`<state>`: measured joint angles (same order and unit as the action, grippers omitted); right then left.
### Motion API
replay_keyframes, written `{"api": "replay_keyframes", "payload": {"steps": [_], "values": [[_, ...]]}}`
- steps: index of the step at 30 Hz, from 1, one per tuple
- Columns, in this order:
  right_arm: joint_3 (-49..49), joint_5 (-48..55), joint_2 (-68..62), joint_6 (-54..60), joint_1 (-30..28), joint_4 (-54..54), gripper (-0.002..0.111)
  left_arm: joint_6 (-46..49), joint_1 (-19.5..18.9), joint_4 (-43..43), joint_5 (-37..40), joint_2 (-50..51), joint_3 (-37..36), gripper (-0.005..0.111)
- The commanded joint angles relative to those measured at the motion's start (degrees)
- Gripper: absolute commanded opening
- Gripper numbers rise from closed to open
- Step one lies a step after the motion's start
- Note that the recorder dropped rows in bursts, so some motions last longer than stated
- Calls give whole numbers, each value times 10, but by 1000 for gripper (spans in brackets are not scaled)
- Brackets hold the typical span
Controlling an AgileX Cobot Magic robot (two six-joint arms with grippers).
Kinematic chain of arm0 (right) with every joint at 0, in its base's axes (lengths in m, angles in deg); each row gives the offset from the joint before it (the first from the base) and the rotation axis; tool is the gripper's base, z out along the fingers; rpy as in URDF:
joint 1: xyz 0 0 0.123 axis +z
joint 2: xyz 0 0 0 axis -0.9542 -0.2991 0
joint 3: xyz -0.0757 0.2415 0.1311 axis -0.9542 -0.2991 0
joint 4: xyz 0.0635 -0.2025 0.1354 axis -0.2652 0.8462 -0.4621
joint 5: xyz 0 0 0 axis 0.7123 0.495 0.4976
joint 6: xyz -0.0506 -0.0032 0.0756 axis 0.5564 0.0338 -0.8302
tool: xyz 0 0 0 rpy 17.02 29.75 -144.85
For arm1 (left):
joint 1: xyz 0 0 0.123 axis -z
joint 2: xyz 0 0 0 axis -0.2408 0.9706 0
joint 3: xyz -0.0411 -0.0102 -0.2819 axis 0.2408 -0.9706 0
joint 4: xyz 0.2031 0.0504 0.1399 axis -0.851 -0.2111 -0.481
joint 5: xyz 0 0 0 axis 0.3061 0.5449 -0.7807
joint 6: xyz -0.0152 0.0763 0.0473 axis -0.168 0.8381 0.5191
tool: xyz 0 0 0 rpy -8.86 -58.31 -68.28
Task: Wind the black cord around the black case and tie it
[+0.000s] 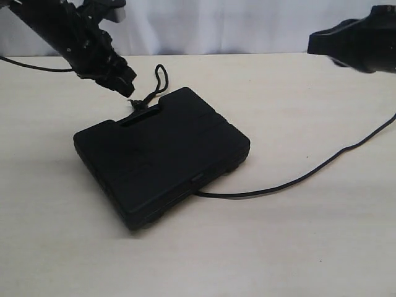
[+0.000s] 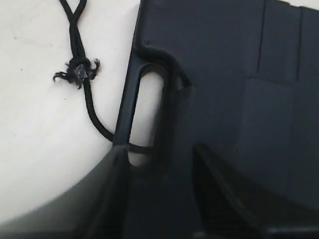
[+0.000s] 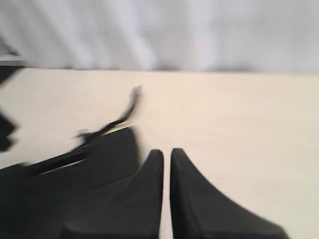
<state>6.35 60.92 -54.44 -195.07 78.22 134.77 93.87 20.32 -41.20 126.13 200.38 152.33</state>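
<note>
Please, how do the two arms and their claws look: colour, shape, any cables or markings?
Both are black and bulky. The left claw looks knobbly and uneven, and a thin black cable runs off from its arm. The right claw has two smooth dark fingers that taper to rounded tips. I see no markings or sleeves.

A pale cream tabletop (image 1: pixel 297 247) lay evenly lit, backed by a white pleated curtain (image 1: pixel 216 28).

Table (image 1: pixel 309 247), pale cream top. Carries a black case (image 1: pixel 164 154), flat, centre-left, and a black cord (image 1: pixel 260 193) trailing right, its loop beyond the case's far edge.
</note>
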Motion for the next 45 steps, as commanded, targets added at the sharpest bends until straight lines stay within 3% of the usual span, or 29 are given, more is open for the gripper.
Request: {"api": "replay_keyframes", "payload": {"steps": [1, 3, 4, 9, 10, 12, 32, 34, 38, 45], "values": [[17, 442, -14, 208, 116, -7, 5, -50, 15, -66, -36, 26, 6, 43], [42, 571, -48, 344, 144, -29, 5, -79, 15, -79, -46, 38, 6, 43], [60, 585, -59, 439, 145, -95, 5, -85, 15, -83, -47, 44, 8, 43], [186, 608, -139, 1059, 128, -892, 5, -97, 15, -95, -24, 75, 32, 43], [199, 626, -149, 1138, 129, -986, 5, -97, 16, -92, -24, 79, 37, 43], [207, 631, -154, 1164, 132, -1069, 5, -97, 17, -91, -25, 83, 46, 43], [207, 644, -152, 1161, 132, -1107, 5, -80, 17, -30, -58, 180, 52, 43], [207, 644, -152, 1161, 132, -1107, 5, -79, 17, -1, -54, 182, 55, 37], [207, 645, -152, 1161, 132, -1107, 5, -84, 17, 20, 8, 182, 92, 0], [208, 647, -84, 1192, 132, -1074, 5, -227, 7, 14, 131, 138, 165, 0]]}}
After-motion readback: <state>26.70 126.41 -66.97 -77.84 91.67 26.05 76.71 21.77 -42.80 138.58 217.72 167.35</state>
